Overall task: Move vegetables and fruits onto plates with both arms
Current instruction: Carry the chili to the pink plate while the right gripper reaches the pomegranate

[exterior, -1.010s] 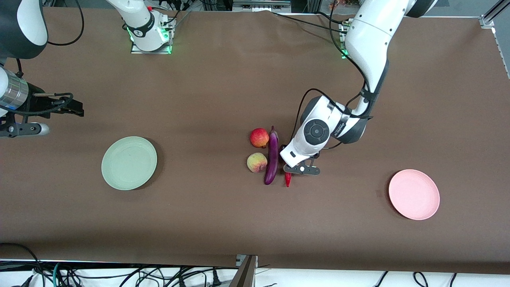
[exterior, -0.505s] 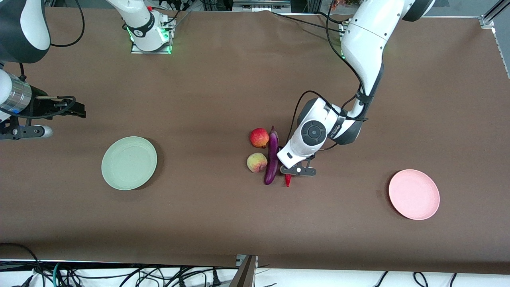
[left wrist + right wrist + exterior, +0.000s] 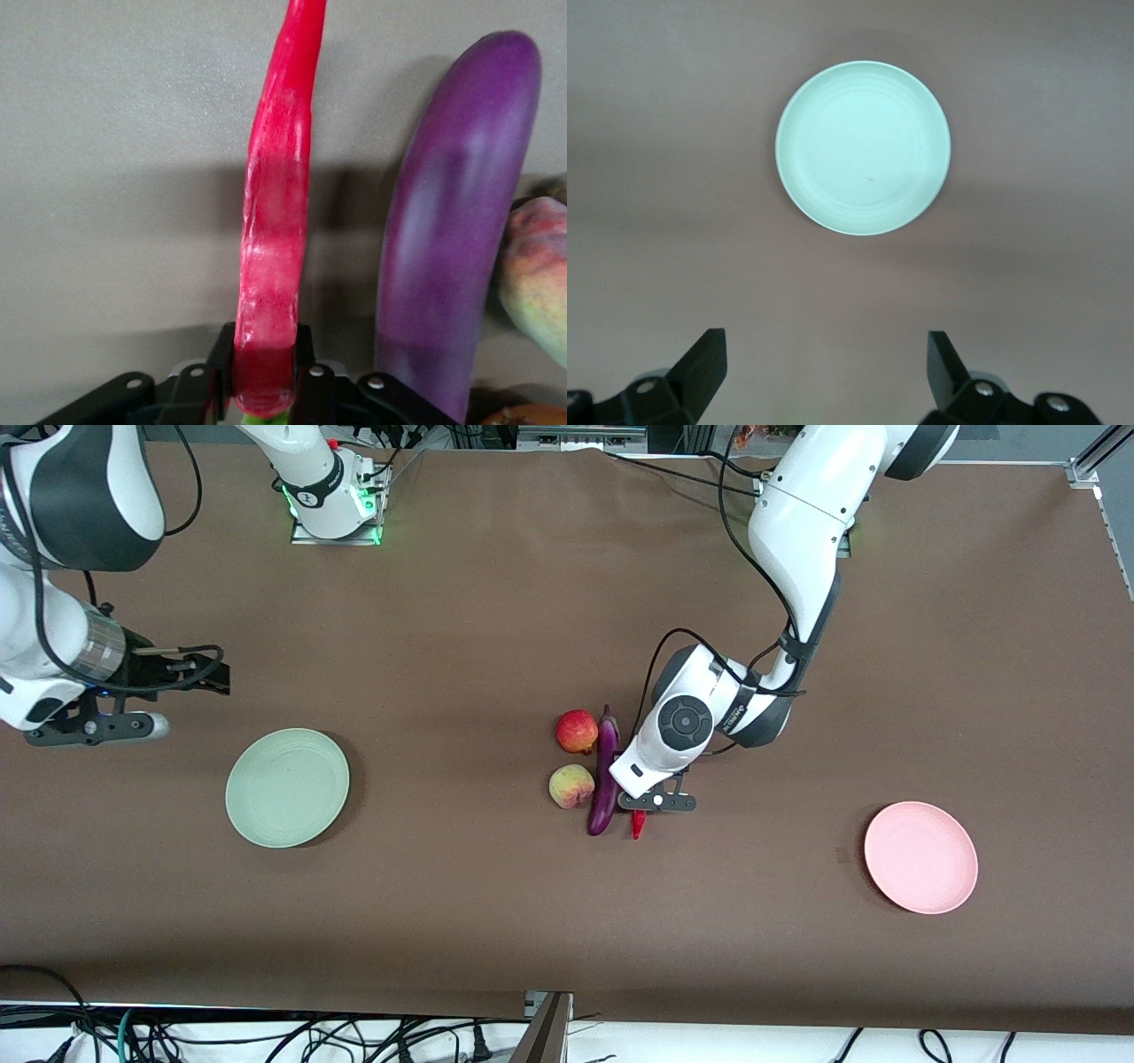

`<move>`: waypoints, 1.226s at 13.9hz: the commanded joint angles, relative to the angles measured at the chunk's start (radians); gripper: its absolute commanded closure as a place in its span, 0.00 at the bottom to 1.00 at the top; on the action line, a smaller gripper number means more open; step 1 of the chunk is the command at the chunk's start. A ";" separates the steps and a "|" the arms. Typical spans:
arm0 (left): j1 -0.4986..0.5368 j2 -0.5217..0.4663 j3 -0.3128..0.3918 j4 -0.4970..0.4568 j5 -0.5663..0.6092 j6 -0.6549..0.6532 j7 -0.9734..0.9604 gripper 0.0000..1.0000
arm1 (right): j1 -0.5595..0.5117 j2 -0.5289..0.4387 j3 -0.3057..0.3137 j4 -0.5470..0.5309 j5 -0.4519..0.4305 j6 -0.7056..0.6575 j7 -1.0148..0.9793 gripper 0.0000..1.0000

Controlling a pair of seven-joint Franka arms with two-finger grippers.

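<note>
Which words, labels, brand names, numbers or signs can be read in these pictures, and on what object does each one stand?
No text can be read with certainty.
Left arm's wrist housing: a short line of grey lettering, too small to read.
Green plate, pink plate, eggplant, chili pepper and both fruits: no lettering or marks.

A brown table [image 3: 496,602] spans the view — black cables [image 3: 266,1036] tangle along its near edge, beside a metal bracket [image 3: 545,1023].
</note>
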 commanded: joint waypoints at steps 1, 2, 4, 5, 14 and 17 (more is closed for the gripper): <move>0.003 -0.009 0.025 0.079 -0.027 -0.057 -0.007 1.00 | 0.031 0.026 0.001 0.027 0.027 0.004 0.070 0.00; 0.022 -0.028 0.028 0.092 -0.027 -0.116 -0.009 1.00 | 0.051 0.034 0.001 0.028 0.027 0.010 0.098 0.00; 0.084 -0.066 0.030 0.128 -0.019 -0.216 -0.047 1.00 | 0.085 0.049 0.001 0.027 0.048 0.053 0.156 0.00; 0.101 -0.085 0.044 0.128 -0.007 -0.264 -0.068 1.00 | 0.100 0.058 0.001 0.027 0.072 0.066 0.185 0.00; 0.471 -0.154 0.094 0.131 0.035 -0.350 0.366 1.00 | 0.387 0.256 0.003 0.027 0.106 0.398 0.570 0.00; 0.604 -0.139 0.094 0.131 0.035 -0.345 0.600 1.00 | 0.456 0.305 0.003 0.027 0.105 0.478 0.682 0.00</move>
